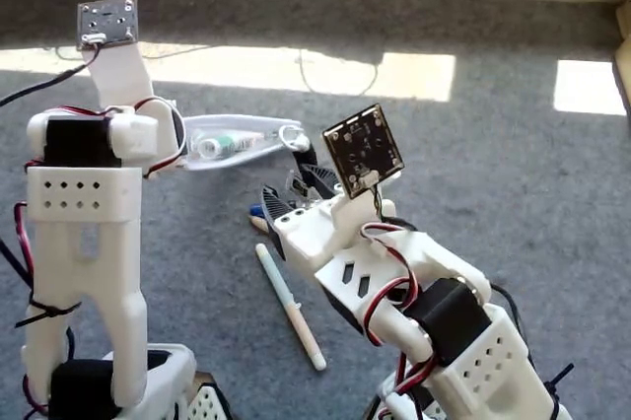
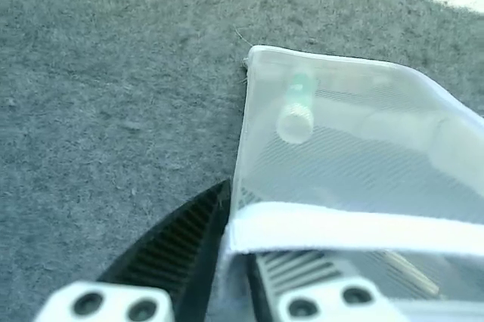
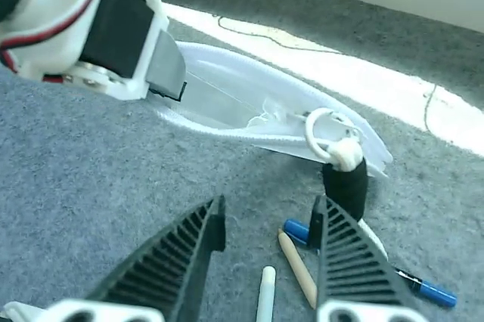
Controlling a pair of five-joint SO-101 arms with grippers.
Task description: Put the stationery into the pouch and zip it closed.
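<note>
**High view.** The translucent pouch [image 1: 242, 139] is held up by the left gripper over the grey-covered desk [image 1: 493, 203]. A green-capped tube [image 1: 219, 145] is inside it, and a ring pull [image 1: 291, 134] sits at the end nearer the right arm. The left arm [image 1: 84, 193] stands upright at the pouch's other end. The right gripper [image 1: 296, 190] hangs just beside the ring end, above the tip of a blue pen [image 1: 256, 211]. A white pen [image 1: 289, 307] lies on the desk outside the pouch, between the two arms. **Left wrist view.** The left gripper [image 2: 238, 239] is clamped on the pouch's white edge band. One black finger is outside the pouch and the other shows through its mesh wall. The green-capped tube [image 2: 295, 110] rests inside the pouch near a corner. **Right wrist view.** The right gripper [image 3: 268, 216] is open above the desk, its jaws partly spread with nothing held between them. Near the fingertips the white pen [image 3: 266, 292], a beige stick [image 3: 299, 269] and the blue pen [image 3: 297, 230] lie close together on the desk, all outside the pouch [image 3: 242, 103]. A black cylinder [image 3: 346, 186] with a white top sits just beside the ring pull [image 3: 325, 125]. The left arm grips the pouch's far end.
</note>
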